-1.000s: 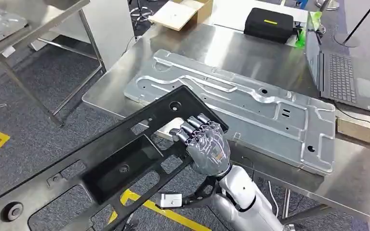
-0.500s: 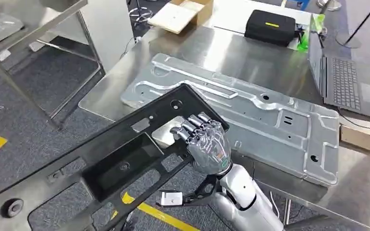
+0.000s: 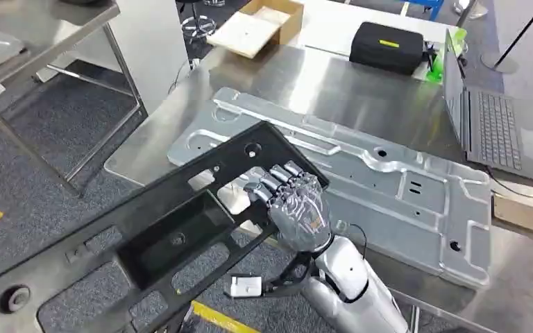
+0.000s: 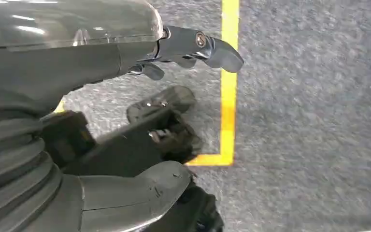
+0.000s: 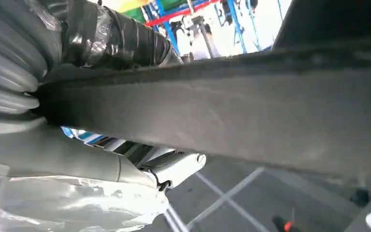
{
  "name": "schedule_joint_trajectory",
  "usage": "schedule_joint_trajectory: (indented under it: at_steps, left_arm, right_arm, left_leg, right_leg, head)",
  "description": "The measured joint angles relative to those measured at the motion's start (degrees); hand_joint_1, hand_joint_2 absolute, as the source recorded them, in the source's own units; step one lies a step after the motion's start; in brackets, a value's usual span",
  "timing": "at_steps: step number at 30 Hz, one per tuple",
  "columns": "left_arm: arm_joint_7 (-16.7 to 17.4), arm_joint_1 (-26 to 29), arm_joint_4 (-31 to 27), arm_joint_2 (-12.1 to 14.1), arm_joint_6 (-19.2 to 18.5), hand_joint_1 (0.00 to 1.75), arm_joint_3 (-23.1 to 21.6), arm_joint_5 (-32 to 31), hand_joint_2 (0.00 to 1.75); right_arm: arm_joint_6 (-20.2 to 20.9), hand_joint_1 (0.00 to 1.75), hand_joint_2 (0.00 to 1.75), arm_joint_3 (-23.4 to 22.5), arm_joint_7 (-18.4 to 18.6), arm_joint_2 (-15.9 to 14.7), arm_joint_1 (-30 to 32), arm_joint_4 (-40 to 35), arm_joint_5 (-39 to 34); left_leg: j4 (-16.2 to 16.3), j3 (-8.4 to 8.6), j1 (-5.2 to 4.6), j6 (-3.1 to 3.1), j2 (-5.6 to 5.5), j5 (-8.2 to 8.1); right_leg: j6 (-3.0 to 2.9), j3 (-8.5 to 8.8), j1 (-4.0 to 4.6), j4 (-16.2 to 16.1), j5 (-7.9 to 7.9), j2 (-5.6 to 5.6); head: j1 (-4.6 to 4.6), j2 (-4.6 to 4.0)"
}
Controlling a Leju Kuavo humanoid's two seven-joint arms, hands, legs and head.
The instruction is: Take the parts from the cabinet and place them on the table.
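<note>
The right hand grips a bar of the long black frame, whose far end overlaps the silver panel on the steel table, while the left hand, fingers curled on nothing, hangs over carpet

Worktop: steel, shiny.
On worktop, middle: large silver stamped metal panel, lying flat.
On worktop, far right: open laptop.
On worktop, far edge: black case, cardboard box.
</note>
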Motion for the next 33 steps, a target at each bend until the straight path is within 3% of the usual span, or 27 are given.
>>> schedule_joint_trajectory:
  at_steps: [2, 3, 5, 6, 7, 8, 9, 11, 12, 15, 16, 17, 18, 20, 21, 22, 23, 24, 25, 26, 27, 29, 31, 32, 33]
  left_arm:
    - [-0.04, -0.14, 0.0, -0.04, 0.15, 0.0, -0.02, -0.15, 1.75]
    - [-0.04, -0.32, 0.0, -0.04, 0.22, 0.0, -0.07, -0.15, 1.75]
    - [-0.09, -0.5, 0.0, -0.04, 0.24, 0.0, -0.09, -0.28, 1.75]
    - [-0.11, -0.48, 0.0, -0.04, 0.31, 0.0, -0.11, -0.28, 1.75]
    - [-0.11, -0.43, 0.0, -0.04, 0.35, 0.0, -0.11, -0.28, 1.75]
    - [-0.11, -0.43, 0.0, -0.04, 0.35, 0.0, -0.11, -0.28, 1.75]
    - [-0.13, -0.43, 0.0, -0.04, 0.35, 0.0, -0.11, -0.28, 1.75]
    - [-0.2, -0.45, 0.0, -0.15, 0.35, 0.0, -0.11, -0.26, 1.75]
    - [-0.22, -0.48, 0.0, -0.24, 0.35, 0.0, -0.11, -0.26, 1.75]
    - [-0.33, -0.68, 0.0, -0.35, 0.37, 0.0, -0.11, -0.2, 1.75]
    - [-0.37, -0.7, 0.0, -0.39, 0.37, 0.0, -0.13, -0.13, 1.75]
    - [-0.39, -0.67, 0.0, -0.37, 0.42, 0.0, -0.13, -0.13, 1.75]
    - [-0.5, -0.69, 0.0, -0.37, 0.42, 0.0, -0.13, -0.13, 1.75]
    - [-0.55, -0.76, 0.0, -0.37, 0.44, 0.0, -0.13, -0.13, 1.75]
    - [-0.55, -0.67, 0.0, -0.37, 0.46, 0.0, -0.13, -0.13, 1.75]
    - [-0.55, -0.55, 0.0, -0.37, 0.5, 0.0, -0.13, -0.13, 1.75]
    - [-0.55, -0.47, 0.0, -0.35, 0.5, 0.0, -0.13, -0.13, 1.75]
    - [-0.55, -0.46, 0.0, -0.33, 0.5, 0.0, -0.13, -0.13, 1.75]
    - [-0.55, -0.48, 0.0, -0.31, 0.5, 0.0, -0.13, -0.13, 1.75]
    - [-0.55, -0.5, 0.0, -0.31, 0.5, 0.0, -0.13, -0.13, 1.75]
    - [-0.52, -0.54, 0.0, -0.28, 0.5, 0.0, -0.13, -0.13, 1.75]
    - [-0.57, -0.47, 0.0, -0.28, 0.5, 0.0, -0.13, -0.13, 1.75]
    - [-0.59, -0.56, 0.0, -0.28, 0.5, 0.0, -0.13, -0.11, 1.75]
    - [-0.61, -0.64, 0.02, -0.53, 0.5, 0.0, -0.13, -0.11, 1.75]
    - [-0.63, -0.77, 0.0, -0.46, 0.52, 0.0, -0.13, -0.11, 1.75]
  right_arm:
    - [0.0, 1.75, 1.75, 0.0, 0.0, -0.07, 0.01, -0.02, 0.02]
    - [0.0, 1.75, 1.75, 0.0, 0.0, -0.09, -0.09, -0.04, 0.02]
    - [0.02, 1.75, 1.75, 0.0, 0.02, -0.11, -0.08, -0.04, -0.04]
    - [0.09, 1.75, 1.75, 0.0, 0.09, -0.18, -0.04, -0.02, -0.04]
    - [0.13, 1.75, 1.75, 0.0, 0.11, -0.26, -0.02, 0.0, -0.07]
    - [0.22, 1.75, 1.75, 0.0, 0.11, -0.33, 0.0, 0.0, -0.13]
    - [0.35, 1.75, 1.75, 0.0, 0.11, -0.39, -0.01, 0.0, -0.33]
    - [0.39, 1.75, 1.75, 0.0, 0.13, -0.39, -0.07, -0.02, -0.81]
    - [0.42, 1.75, 1.75, 0.0, 0.13, -0.37, -0.19, -0.02, -0.94]
    - [0.57, 1.75, 1.75, 0.0, 0.15, -0.39, -0.3, -0.13, -1.2]
    - [0.78, 1.75, 1.75, 0.0, 0.13, -0.37, -0.31, -0.2, -1.42]
    - [0.87, 1.75, 1.75, 0.0, 0.11, -0.35, -0.28, -0.28, -1.68]
    - [1.0, 1.75, 1.75, 0.0, 0.07, -0.37, -0.38, -0.33, -1.81]
    - [1.22, 1.75, 1.75, 0.0, 0.09, -0.35, -0.36, -0.33, -1.92]
    - [1.25, 1.75, 1.75, 0.0, 0.09, -0.35, -0.27, -0.33, -1.99]
    - [1.25, 1.75, 1.75, 0.0, 0.07, -0.35, -0.26, -0.33, -1.99]
    - [1.27, 1.75, 1.75, 0.0, 0.07, -0.35, -0.25, -0.33, -1.99]
    - [1.27, 1.75, 1.75, 0.0, 0.07, -0.37, -0.26, -0.33, -1.97]
    - [1.27, 1.75, 1.75, 0.0, 0.07, -0.37, -0.26, -0.33, -1.97]
    - [1.27, 1.75, 1.75, 0.0, 0.07, -0.35, -0.27, -0.33, -1.97]
    - [1.27, 1.75, 1.75, 0.0, 0.07, -0.35, -0.29, -0.33, -1.97]
    - [1.25, 1.75, 1.75, 0.0, 0.09, -0.33, -0.39, -0.39, -1.97]
    - [1.22, 1.75, 1.75, 0.0, 0.04, -0.37, -0.3, -0.42, -1.88]
    - [1.2, 1.75, 1.75, 0.0, 0.0, -0.39, -0.27, -0.46, -1.64]
    - [1.18, 1.75, 1.75, 0.0, 0.0, -0.39, -0.33, -0.5, -1.57]
  left_leg:
    - [-0.63, 0.43, 0.45, 0.51, -0.01, 0.28]
    - [-0.66, 0.52, 0.48, 0.77, 0.01, 0.14]
    - [-0.66, 0.68, 0.46, 1.11, 0.02, -0.04]
    - [-0.64, 0.71, 0.45, 1.18, 0.03, -0.18]
    - [-0.64, 0.78, 0.44, 1.18, 0.02, -0.27]
    - [-0.64, 0.93, 0.44, 1.17, -0.02, -0.36]
    - [-0.64, 1.11, 0.44, 1.15, -0.08, -0.48]
    - [-0.64, 1.63, 0.43, 0.89, -0.22, -0.69]
    - [-0.7, 1.63, 0.34, 0.67, -0.19, -0.74]
    - [-0.88, 1.72, 0.37, -0.31, 0.06, -0.83]
    - [-1.0, 1.9, 0.23, -0.68, 0.25, -0.8]
    - [-0.89, 1.74, 0.31, -0.87, 0.35, -1.21]
    - [1.04, 1.21, 0.34, -1.06, 0.27, -2.71]
    - [9.71, -2.61, 0.45, -1.27, 0.25, -7.5]
    - [13.59, -4.42, 0.44, -1.43, 0.25, -9.0]
    - [16.39, -5.81, 0.45, -1.56, 0.25, -9.49]
    - [15.98, -5.63, 0.45, -1.6, 0.25, -8.46]
    - [12.74, -4.11, 0.49, -1.56, 0.15, -6.18]
    - [8.04, -1.65, 0.56, -1.48, -0.15, -3.55]
    - [2.88, 0.87, 0.68, -1.37, -1.18, -1.22]
    - [0.67, 2.09, 0.78, -1.2, -3.31, -2.22]
    - [0.03, 2.21, 0.58, -0.89, -2.78, -2.08]
    - [-0.08, 2.25, 0.3, -0.08, -2.24, -1.93]
    - [-0.72, 2.48, 0.97, 0.49, -1.8, -1.53]
    - [-0.95, 2.65, 0.86, 0.78, -1.48, -1.45]
  right_leg:
    - [0.7, -0.18, -0.34, 1.08, -0.99, -0.08]
    - [1.11, -1.49, -0.35, 3.58, -2.49, -0.19]
    - [1.62, -6.05, -0.61, 11.93, -6.03, -0.19]
    - [1.79, -8.32, -0.68, 15.46, -6.85, -0.19]
    - [1.81, -9.57, -0.75, 16.79, -6.42, -0.2]
    - [1.75, -9.39, -0.79, 15.4, -4.55, -0.19]
    - [1.58, -8.04, -0.79, 12.08, -1.99, -0.19]
    - [0.77, -3.45, -0.61, 2.2, 3.14, -0.2]
    - [0.35, -2.7, -0.1, 0.52, 2.17, -0.28]
    - [-0.09, -2.87, 0.16, 0.18, 2.43, 0.0]
    - [-0.43, -2.72, 0.06, -0.32, 2.71, 0.25]
    - [-0.74, -2.13, -0.68, -1.06, 3.21, 0.34]
    - [-0.95, -1.95, -0.59, -1.3, 3.31, 0.5]
    - [-1.2, -2.02, -0.49, -1.23, 3.32, 0.75]
    - [-1.26, -2.05, -0.43, -1.18, 3.28, 0.97]
    - [-1.27, -2.15, -0.4, -1.04, 3.26, 1.37]
    - [-1.29, -2.19, -0.41, -0.85, 3.21, 1.78]
    - [-1.19, -2.2, -0.44, -0.6, 3.06, 2.43]
    - [-1.03, -2.19, -0.49, -0.29, 2.9, 3.0]
    - [-0.79, -2.22, -0.52, 0.1, 2.65, 3.54]
    - [-0.57, -2.46, -0.38, 0.38, 2.45, 3.92]
    - [0.03, -2.98, -0.47, 0.73, 2.55, 4.71]
    - [0.81, -3.03, -0.66, 0.31, 2.76, 5.36]
    - [1.02, -3.1, -0.59, 0.75, 2.42, 5.29]
    - [1.29, -3.7, -0.39, 2.29, 1.45, 3.02]
  head:
    - [0.02, 0.0]
    - [0.02, 0.0]
    - [0.02, 0.0]
    - [0.02, 0.0]
    - [0.02, 0.0]
    - [0.02, 0.0]
    - [0.02, 0.0]
    - [0.02, 0.0]
    - [0.0, 0.0]
    - [0.02, 0.0]
    - [0.02, 0.0]
    - [0.02, 0.0]
    - [-0.02, 0.0]
    - [-0.07, 0.0]
    - [-0.04, 0.0]
    - [-0.07, 0.0]
    - [-0.07, 0.0]
    - [-0.07, 0.0]
    - [-0.07, 0.0]
    - [-0.07, 0.0]
    - [-0.04, 0.0]
    - [-0.04, 0.0]
    - [-0.05, 0.0]
    - [-0.09, 0.0]
    - [0.02, 0.0]
